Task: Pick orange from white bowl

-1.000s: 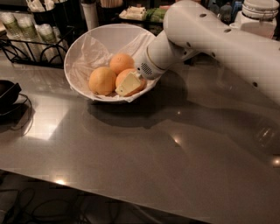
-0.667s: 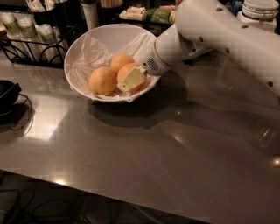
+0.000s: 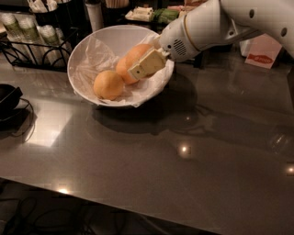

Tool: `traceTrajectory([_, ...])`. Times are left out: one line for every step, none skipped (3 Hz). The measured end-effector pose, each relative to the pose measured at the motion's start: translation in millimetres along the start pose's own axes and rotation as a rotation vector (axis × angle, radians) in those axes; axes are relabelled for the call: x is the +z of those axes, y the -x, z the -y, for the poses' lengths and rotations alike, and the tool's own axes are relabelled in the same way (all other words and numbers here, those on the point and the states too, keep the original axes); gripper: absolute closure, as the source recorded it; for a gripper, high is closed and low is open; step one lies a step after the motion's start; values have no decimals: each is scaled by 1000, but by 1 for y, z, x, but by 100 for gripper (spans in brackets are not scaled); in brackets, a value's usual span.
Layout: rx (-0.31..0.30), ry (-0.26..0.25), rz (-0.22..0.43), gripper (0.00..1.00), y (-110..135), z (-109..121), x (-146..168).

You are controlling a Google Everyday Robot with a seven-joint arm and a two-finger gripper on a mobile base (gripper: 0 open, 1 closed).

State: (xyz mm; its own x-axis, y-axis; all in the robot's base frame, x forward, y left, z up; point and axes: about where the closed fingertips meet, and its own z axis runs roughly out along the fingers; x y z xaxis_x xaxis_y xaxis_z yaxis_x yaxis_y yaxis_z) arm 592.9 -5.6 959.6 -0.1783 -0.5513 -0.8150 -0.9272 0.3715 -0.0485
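Observation:
The white bowl (image 3: 92, 43) stands tilted on the grey table, lined with crinkled white sheet. My gripper (image 3: 139, 63) reaches into it from the right on the white arm (image 3: 206, 25). It is shut on a deep orange orange (image 3: 140, 49) and holds it slightly above the others. One cream finger (image 3: 147, 64) lies across the front of the fruit; the other finger is hidden behind it. A second deep orange one (image 3: 122, 68) sits just left of it. A paler, yellower orange (image 3: 109, 85) lies at the bowl's front.
A black wire rack with bottles (image 3: 27, 34) stands at the back left. A black device with a cable (image 3: 7, 98) sits at the left edge. A white and red packet (image 3: 262, 50) and small containers (image 3: 151, 13) are at the back right.
My gripper has risen and moved right from the bowl's lower front, bringing an orange up with it. The arm has swung higher. The other two oranges stay in place.

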Motion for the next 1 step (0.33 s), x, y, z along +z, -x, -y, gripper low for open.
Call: traceTrajectory([0, 0, 0, 100, 0, 0, 0])
